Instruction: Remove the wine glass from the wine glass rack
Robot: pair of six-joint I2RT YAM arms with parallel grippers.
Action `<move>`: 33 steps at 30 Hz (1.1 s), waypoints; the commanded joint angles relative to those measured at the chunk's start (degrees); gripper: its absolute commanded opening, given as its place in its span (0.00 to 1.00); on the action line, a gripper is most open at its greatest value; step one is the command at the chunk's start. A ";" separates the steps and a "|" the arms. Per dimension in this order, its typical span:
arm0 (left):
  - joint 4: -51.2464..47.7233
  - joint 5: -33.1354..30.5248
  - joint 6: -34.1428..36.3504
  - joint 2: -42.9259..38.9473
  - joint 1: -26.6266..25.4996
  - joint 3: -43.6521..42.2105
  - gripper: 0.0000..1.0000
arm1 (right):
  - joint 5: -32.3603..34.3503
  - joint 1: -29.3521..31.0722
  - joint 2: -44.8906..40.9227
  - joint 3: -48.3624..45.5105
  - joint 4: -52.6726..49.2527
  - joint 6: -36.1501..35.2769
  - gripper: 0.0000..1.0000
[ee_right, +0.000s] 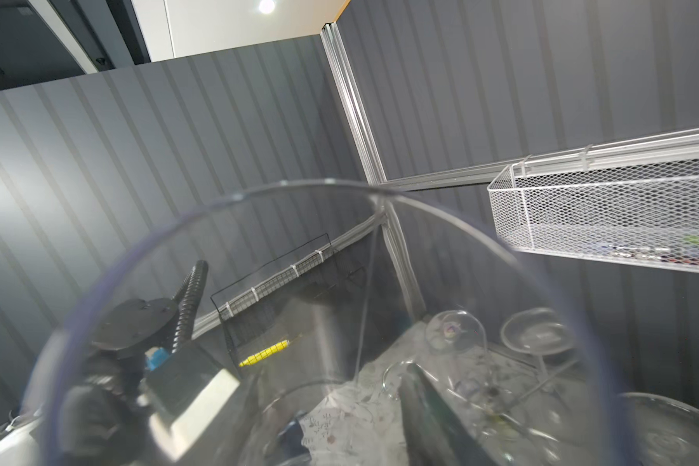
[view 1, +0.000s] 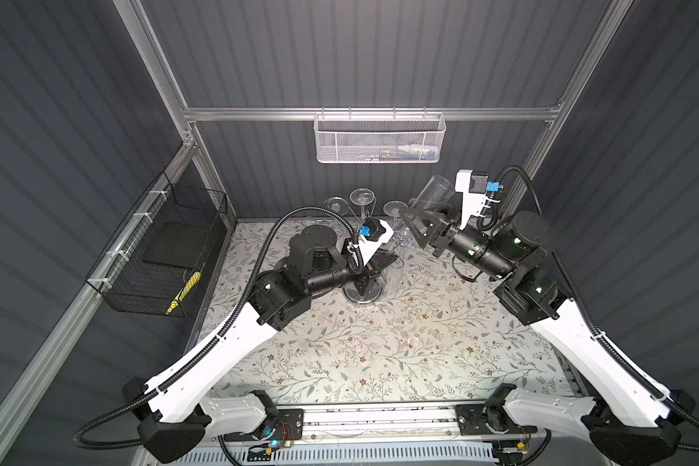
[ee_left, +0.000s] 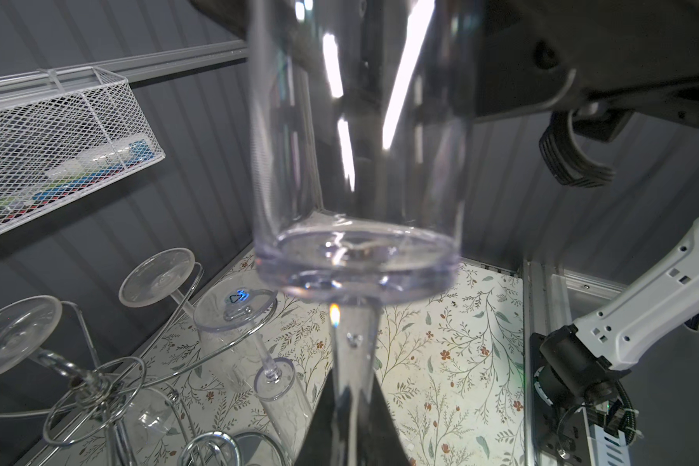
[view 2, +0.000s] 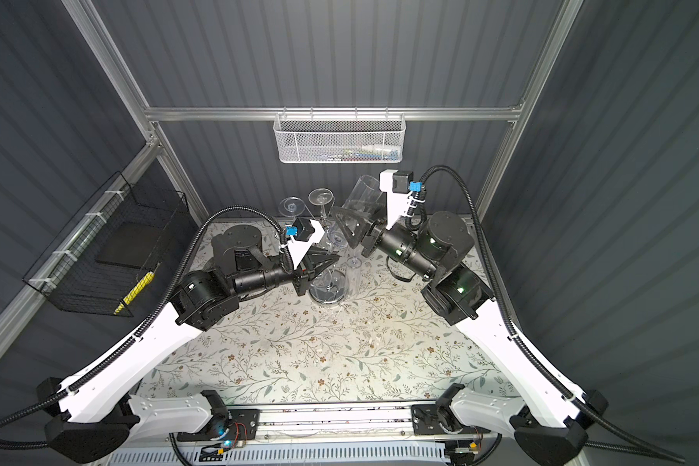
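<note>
Got a clear, smooth wine glass (ee_left: 356, 161) right up close, slim stem clamped in the left tool (ee_left: 352, 419). Held tilted above the floral table (view 1: 380, 343), off the shiny chrome-wire wine glass rack (view 1: 362, 297). Black triangular right tool (view 1: 422, 226) straddling the bowl; can't tell if gripping.

Both top views look steeply down from high at the front, sharing the whole floral-patterned counter (view 1: 380, 347) and the grey ribbed back wall (view 2: 340, 60). The left wrist view sits close against a clear wine glass (ee_left: 356, 161), facing the back right corner. The right wrist view peers through that glass's bowl toward the back left corner. Both wrist views show the white mesh basket (ee_right: 606, 218).
</note>
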 commanded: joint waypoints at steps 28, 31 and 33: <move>4.08 -4.07 -5.81 -12.45 -0.47 -6.46 0.72 | 4.07 -0.25 -11.10 -2.90 -7.92 -10.07 0.36; 3.58 -6.32 -6.29 -15.23 -0.43 -7.58 0.73 | 6.72 -0.31 -13.52 -4.37 -10.22 -11.97 0.36; 2.54 -8.09 -6.55 -16.82 -0.44 -8.01 0.73 | 8.74 -0.31 -14.99 -5.29 -12.10 -13.40 0.36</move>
